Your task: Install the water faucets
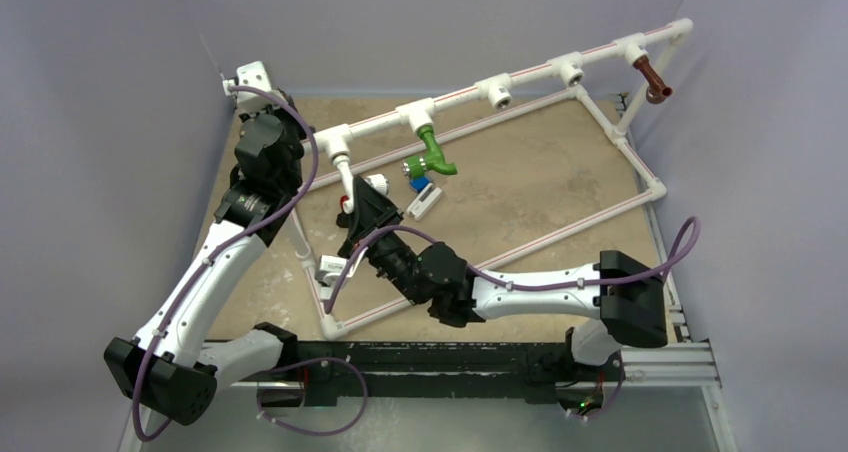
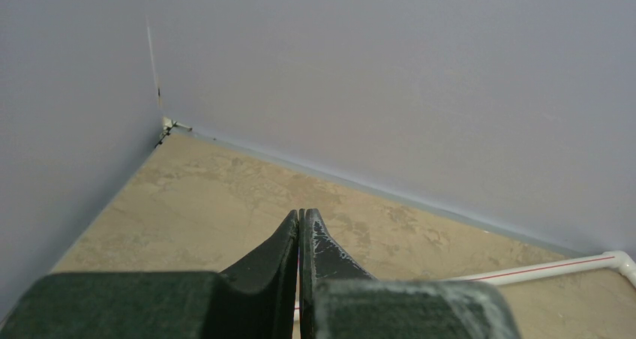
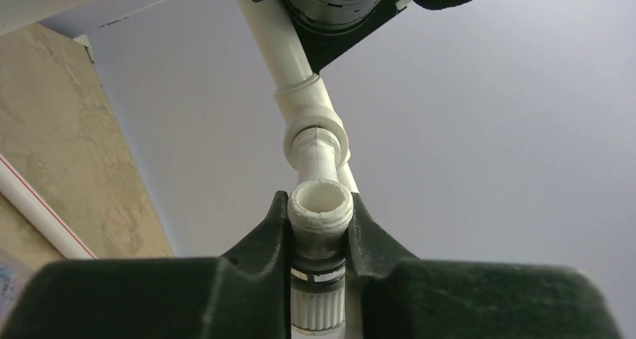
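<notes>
My right gripper (image 1: 360, 204) is shut on the white faucet (image 3: 320, 208). In the right wrist view its open spout end faces the camera, and its other end is in the outlet of a white tee fitting (image 3: 316, 132) on the pipe frame (image 1: 520, 75). The faucet's ribbed collar sits between the fingers (image 3: 270, 234). The green faucet (image 1: 434, 154) hangs from the second tee. The brown faucet (image 1: 653, 80) hangs from the tee at the far right. My left gripper (image 1: 240, 90) is shut and empty near the back left corner; in the left wrist view its fingertips (image 2: 301, 219) touch above the tan table.
A small blue-and-white block (image 1: 420, 185) and a white piece (image 1: 425, 202) lie under the green faucet. The white part (image 1: 330, 267) by the frame's left rail is my right wrist camera. Two empty tees (image 1: 497, 92) face forward. Grey walls close the back and sides. A red-striped pipe (image 2: 555, 268) runs at right.
</notes>
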Controlling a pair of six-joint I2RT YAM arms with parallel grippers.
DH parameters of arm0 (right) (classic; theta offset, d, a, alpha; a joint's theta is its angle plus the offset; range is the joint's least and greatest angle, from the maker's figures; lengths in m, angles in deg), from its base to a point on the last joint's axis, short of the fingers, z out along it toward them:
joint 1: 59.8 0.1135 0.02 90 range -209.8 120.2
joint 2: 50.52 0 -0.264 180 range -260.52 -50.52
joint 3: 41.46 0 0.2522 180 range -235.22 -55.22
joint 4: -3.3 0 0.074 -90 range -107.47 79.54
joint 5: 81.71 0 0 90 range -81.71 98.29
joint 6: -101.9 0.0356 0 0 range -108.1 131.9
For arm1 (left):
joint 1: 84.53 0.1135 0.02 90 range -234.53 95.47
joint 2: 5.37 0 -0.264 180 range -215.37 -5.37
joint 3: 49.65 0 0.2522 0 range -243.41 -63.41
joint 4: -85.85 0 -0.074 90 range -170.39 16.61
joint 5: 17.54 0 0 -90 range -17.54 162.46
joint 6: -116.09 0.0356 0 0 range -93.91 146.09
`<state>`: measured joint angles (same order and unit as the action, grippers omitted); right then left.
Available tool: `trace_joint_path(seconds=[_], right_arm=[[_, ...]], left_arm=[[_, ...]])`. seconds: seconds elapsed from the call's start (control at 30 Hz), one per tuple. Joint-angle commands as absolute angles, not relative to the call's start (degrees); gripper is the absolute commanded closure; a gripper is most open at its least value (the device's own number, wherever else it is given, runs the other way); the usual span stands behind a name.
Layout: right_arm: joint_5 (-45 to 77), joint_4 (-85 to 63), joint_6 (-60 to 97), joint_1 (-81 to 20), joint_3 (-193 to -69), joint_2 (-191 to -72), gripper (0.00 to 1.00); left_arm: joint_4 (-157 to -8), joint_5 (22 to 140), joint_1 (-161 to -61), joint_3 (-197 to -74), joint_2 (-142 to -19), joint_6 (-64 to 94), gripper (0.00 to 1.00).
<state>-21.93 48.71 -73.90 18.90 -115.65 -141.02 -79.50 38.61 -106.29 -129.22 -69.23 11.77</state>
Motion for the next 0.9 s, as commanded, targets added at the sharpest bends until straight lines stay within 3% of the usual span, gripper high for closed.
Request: trace_joint_path(seconds=[0.0,0.2,0.87], right_arm=[[-24.36,55.34,-71.08,18.96,-118.20,-142.00,0.99],[-28.44,61.03,-56.53,19.41,-119.36,-143.84,1.00],[-40.83,81.72,36.87,20.18,-116.73,-144.52,1.00]], left_arm=[[-67.29,40.75,-106.55,-126.08,-72.33,12.60,1.00],[-67.15,40.95,-106.59,-126.24,-72.52,12.56,1.00],[-66.95,41.56,-106.59,-126.19,-72.78,12.56,1.00]])
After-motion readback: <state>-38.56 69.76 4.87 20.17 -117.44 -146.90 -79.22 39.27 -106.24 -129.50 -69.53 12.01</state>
